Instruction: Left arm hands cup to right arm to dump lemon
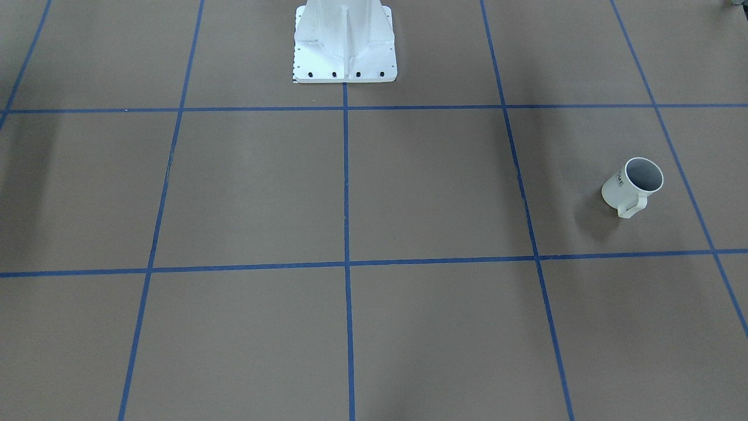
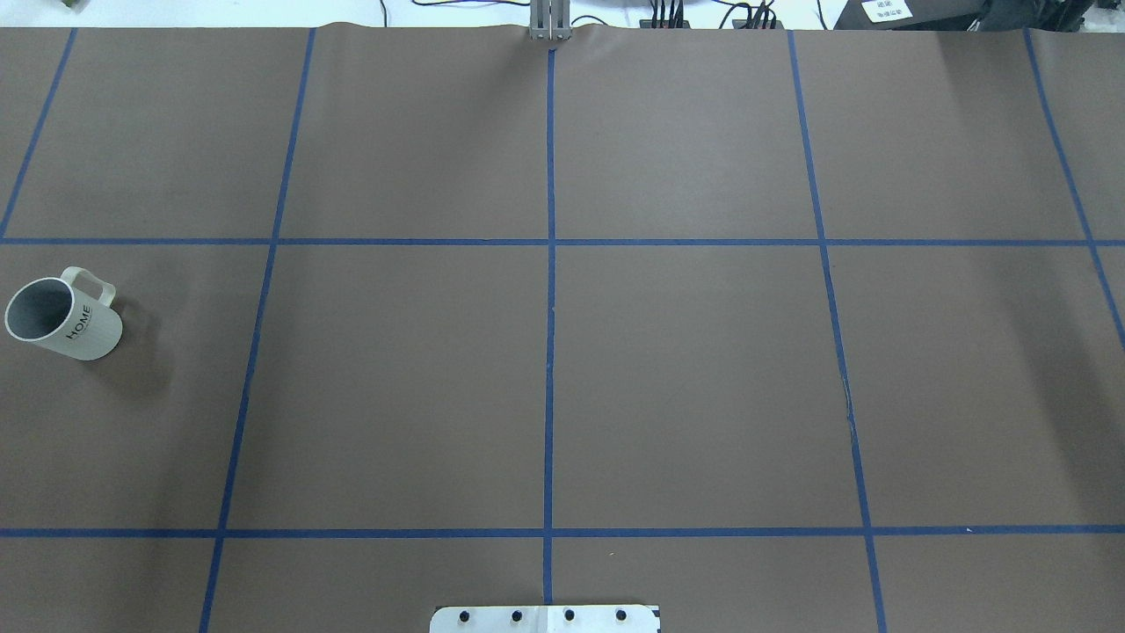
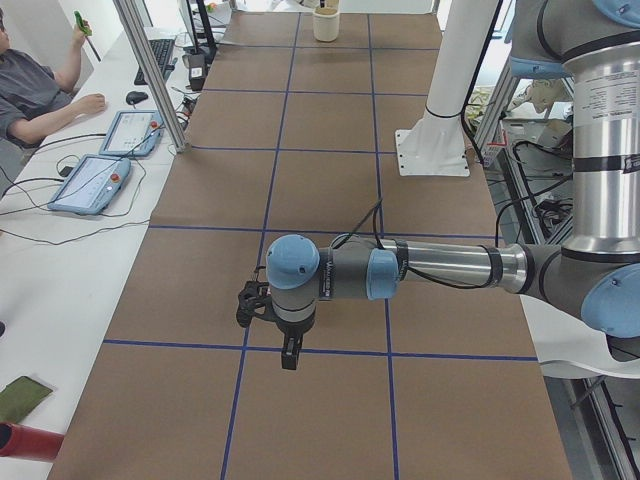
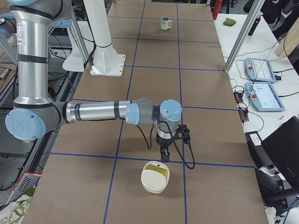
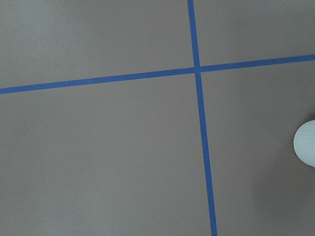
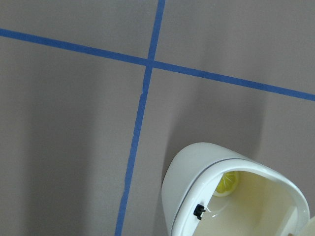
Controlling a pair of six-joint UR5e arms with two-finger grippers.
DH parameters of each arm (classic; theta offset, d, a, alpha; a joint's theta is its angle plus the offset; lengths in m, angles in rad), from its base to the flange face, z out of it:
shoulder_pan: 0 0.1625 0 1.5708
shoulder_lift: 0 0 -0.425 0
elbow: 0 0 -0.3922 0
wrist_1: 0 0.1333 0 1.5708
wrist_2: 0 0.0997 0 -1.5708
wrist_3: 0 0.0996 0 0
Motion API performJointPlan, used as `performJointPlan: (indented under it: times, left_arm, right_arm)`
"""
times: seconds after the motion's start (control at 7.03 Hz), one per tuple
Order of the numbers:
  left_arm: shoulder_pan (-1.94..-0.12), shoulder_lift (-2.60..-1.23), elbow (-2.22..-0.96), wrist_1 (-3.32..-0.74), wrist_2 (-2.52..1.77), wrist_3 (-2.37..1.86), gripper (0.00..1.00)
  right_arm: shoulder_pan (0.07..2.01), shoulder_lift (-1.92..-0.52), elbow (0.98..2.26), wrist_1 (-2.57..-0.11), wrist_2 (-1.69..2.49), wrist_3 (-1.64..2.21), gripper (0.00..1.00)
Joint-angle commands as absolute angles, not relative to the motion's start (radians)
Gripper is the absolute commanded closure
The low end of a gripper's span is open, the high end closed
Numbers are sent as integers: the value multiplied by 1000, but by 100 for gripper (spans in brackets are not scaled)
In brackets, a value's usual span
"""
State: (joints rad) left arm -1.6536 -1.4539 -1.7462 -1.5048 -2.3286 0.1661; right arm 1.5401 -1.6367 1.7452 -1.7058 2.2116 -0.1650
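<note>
The white cup with "HOME" lettering stands upright at the table's left side, its grey inside empty; it also shows in the front view and far off in the right side view. The left arm reaches over the table and its gripper points down; I cannot tell if it is open. The right gripper hangs just above a cream container holding a yellow lemon slice; I cannot tell if it is open. No fingers show in either wrist view.
The white pedestal stands at the table's robot side. A person sits at a side desk with tablets. Metal posts rise beside the table. A white rounded edge shows at the left wrist view's right side.
</note>
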Motion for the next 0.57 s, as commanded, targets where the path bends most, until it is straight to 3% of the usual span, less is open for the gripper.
performJointPlan:
  times: [0.0, 0.43]
  left_arm:
    - [-1652, -1425, -1758, -1505, -2330, 169, 0]
    - [-1654, -1376, -1781, -1505, -2329, 167, 0]
  right_arm:
    - [1540, -1634, 1758, -1704, 2215, -170, 0]
    - [1540, -1638, 1811, -1706, 2215, -170, 0]
